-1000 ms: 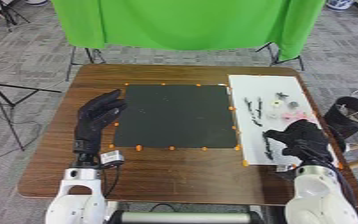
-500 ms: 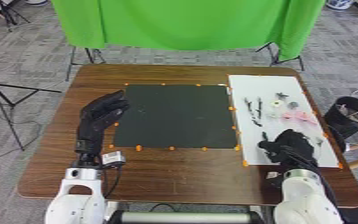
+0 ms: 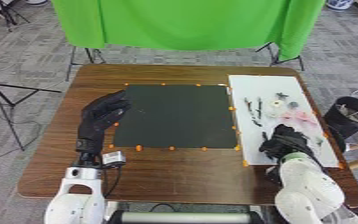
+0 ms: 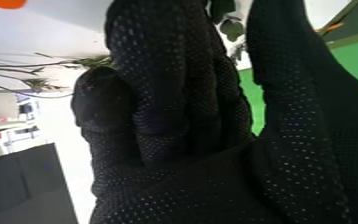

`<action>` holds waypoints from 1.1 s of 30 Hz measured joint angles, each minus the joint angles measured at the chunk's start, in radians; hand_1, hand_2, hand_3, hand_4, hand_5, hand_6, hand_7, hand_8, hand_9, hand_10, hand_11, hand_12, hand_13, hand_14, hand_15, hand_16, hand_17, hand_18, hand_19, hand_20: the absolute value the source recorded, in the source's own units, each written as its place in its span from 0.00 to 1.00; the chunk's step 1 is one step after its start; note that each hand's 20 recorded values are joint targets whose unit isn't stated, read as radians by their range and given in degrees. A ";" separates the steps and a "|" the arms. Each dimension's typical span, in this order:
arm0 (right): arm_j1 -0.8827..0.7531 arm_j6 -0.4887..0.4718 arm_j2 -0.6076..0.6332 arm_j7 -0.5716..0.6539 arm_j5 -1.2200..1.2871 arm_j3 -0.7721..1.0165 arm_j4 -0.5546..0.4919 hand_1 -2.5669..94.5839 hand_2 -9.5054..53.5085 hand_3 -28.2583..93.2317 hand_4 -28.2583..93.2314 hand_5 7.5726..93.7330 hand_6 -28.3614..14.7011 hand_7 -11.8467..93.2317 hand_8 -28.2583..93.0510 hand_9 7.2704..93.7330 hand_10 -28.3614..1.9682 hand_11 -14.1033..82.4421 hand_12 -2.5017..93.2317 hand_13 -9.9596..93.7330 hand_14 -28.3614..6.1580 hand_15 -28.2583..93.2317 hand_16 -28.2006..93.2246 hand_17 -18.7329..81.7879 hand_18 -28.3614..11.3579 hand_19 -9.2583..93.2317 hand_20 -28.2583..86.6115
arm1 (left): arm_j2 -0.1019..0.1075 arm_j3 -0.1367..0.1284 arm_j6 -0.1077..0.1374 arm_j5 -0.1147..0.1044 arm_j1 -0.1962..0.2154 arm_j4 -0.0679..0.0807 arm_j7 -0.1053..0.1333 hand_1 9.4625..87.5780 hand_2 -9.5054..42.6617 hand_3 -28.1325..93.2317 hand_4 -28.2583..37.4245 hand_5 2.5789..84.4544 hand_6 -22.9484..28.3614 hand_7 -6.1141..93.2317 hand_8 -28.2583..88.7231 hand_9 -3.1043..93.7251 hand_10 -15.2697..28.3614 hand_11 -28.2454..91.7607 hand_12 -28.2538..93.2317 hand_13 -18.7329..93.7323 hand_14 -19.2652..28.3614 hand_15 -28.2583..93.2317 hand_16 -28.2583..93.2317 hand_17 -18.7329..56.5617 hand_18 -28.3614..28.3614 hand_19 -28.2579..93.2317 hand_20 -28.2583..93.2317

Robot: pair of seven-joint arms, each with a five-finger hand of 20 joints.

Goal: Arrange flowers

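Right hand (image 3: 285,142) over near end of white sheet (image 3: 264,85), thumb close to curled fingers. Dark sprigs (image 3: 260,106) mid-sheet: probably light, brittle; pinch mid-stem.

From where I am standing, two slender dark stems (image 3: 254,111) are lying roughly lengthwise on the white sheet (image 3: 246,85), near its left edge. To their right, a cream flower (image 3: 277,103) is resting between two small gray-green pieces (image 3: 282,95). Pink flowers (image 3: 298,117) are lying just nearer. In the wrist view, thin sprigs (image 4: 38,84) are showing feathery green tufts; a rounded green leaf (image 4: 232,29) is hanging partly hidden.
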 measured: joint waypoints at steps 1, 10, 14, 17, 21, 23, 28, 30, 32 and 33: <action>0.006 -0.009 0.000 0.004 0.005 -0.001 0.001 0.56 0.00 0.72 0.15 0.76 0.51 0.24 0.34 0.95 0.54 0.38 0.41 1.00 0.74 0.61 0.47 0.86 0.54 0.93 0.57 | 0.000 0.000 0.000 0.000 0.000 0.000 0.000 0.41 0.00 0.74 0.23 0.60 0.45 0.26 0.16 0.58 0.62 0.44 0.34 0.58 0.73 0.47 0.24 0.46 0.75 0.46 0.47; 0.013 -0.016 -0.006 0.016 0.026 0.005 0.002 0.63 0.00 0.69 0.23 0.79 0.51 0.24 0.41 0.99 0.60 0.33 0.49 1.00 0.77 0.65 0.43 0.89 0.58 0.92 0.56 | 0.000 -0.002 -0.003 0.000 0.001 -0.001 -0.004 0.41 0.00 0.74 0.23 0.60 0.45 0.26 0.16 0.57 0.62 0.44 0.34 0.58 0.73 0.46 0.24 0.46 0.75 0.46 0.47; 0.010 0.003 -0.007 0.012 0.021 0.005 0.008 0.63 0.00 0.71 0.25 0.80 0.54 0.28 0.43 0.98 0.61 0.35 0.52 1.00 0.78 0.66 0.44 0.89 0.57 0.93 0.57 | 0.000 -0.004 -0.005 0.001 0.002 -0.004 -0.007 0.41 0.00 0.74 0.23 0.60 0.45 0.26 0.16 0.57 0.62 0.44 0.34 0.57 0.73 0.46 0.24 0.45 0.75 0.46 0.47; 0.004 0.036 -0.007 0.005 0.005 0.004 0.019 0.63 0.00 0.72 0.25 0.81 0.56 0.30 0.44 0.98 0.62 0.38 0.52 1.00 0.79 0.68 0.44 0.89 0.56 0.94 0.59 | 0.000 -0.004 -0.008 0.002 0.003 -0.005 -0.008 0.41 0.00 0.74 0.23 0.60 0.45 0.26 0.16 0.57 0.62 0.44 0.34 0.58 0.73 0.46 0.24 0.45 0.75 0.46 0.47; -0.008 0.107 -0.007 -0.015 -0.034 -0.009 0.040 0.62 0.00 0.74 0.27 0.79 0.55 0.33 0.45 0.97 0.61 0.40 0.53 1.00 0.79 0.70 0.45 0.89 0.54 0.96 0.60 | -0.001 -0.006 -0.012 0.003 0.003 -0.005 -0.009 0.41 0.00 0.74 0.23 0.60 0.45 0.26 0.16 0.57 0.62 0.44 0.34 0.57 0.73 0.46 0.24 0.45 0.75 0.46 0.47; -0.013 0.136 -0.006 -0.026 -0.059 -0.019 0.051 0.62 0.00 0.74 0.29 0.77 0.56 0.39 0.43 0.96 0.59 0.42 0.55 1.00 0.79 0.70 0.47 0.88 0.51 0.97 0.64 | -0.001 -0.006 -0.014 0.004 0.003 -0.005 -0.009 0.41 0.00 0.74 0.23 0.60 0.45 0.26 0.16 0.57 0.62 0.44 0.34 0.57 0.73 0.46 0.24 0.45 0.75 0.46 0.47; -0.016 0.167 0.006 -0.046 -0.124 -0.045 0.071 0.60 0.00 0.76 0.33 0.71 0.56 0.51 0.39 0.90 0.56 0.51 0.61 0.96 0.77 0.77 0.53 0.83 0.39 1.00 0.79 | -0.001 -0.006 -0.016 0.007 0.003 -0.005 -0.011 0.41 0.00 0.74 0.23 0.60 0.45 0.26 0.16 0.57 0.62 0.44 0.34 0.57 0.73 0.46 0.24 0.45 0.75 0.46 0.47; -0.018 0.173 0.012 -0.051 -0.140 -0.053 0.076 0.59 0.00 0.77 0.34 0.70 0.55 0.53 0.39 0.88 0.56 0.53 0.61 0.95 0.76 0.79 0.54 0.83 0.38 1.00 0.81 | -0.001 -0.006 -0.017 0.008 0.003 -0.005 -0.011 0.41 0.00 0.74 0.23 0.60 0.45 0.26 0.16 0.57 0.62 0.44 0.34 0.57 0.73 0.46 0.24 0.45 0.75 0.46 0.47; -0.022 0.179 0.016 -0.056 -0.144 -0.056 0.077 0.59 0.00 0.77 0.35 0.70 0.55 0.55 0.38 0.87 0.54 0.56 0.60 0.94 0.74 0.81 0.53 0.83 0.37 1.00 0.83 | -0.001 -0.006 -0.019 0.009 0.003 -0.005 -0.011 0.41 0.00 0.74 0.23 0.60 0.45 0.26 0.16 0.57 0.62 0.44 0.34 0.57 0.73 0.46 0.24 0.45 0.75 0.46 0.47; -0.024 0.182 0.018 -0.058 -0.144 -0.056 0.077 0.59 0.00 0.77 0.35 0.70 0.55 0.56 0.38 0.87 0.54 0.56 0.60 0.93 0.74 0.82 0.53 0.83 0.37 1.00 0.83 | -0.001 -0.007 -0.019 0.009 0.003 -0.005 -0.011 0.41 0.00 0.74 0.23 0.60 0.45 0.26 0.16 0.57 0.62 0.44 0.34 0.57 0.73 0.46 0.24 0.45 0.75 0.46 0.47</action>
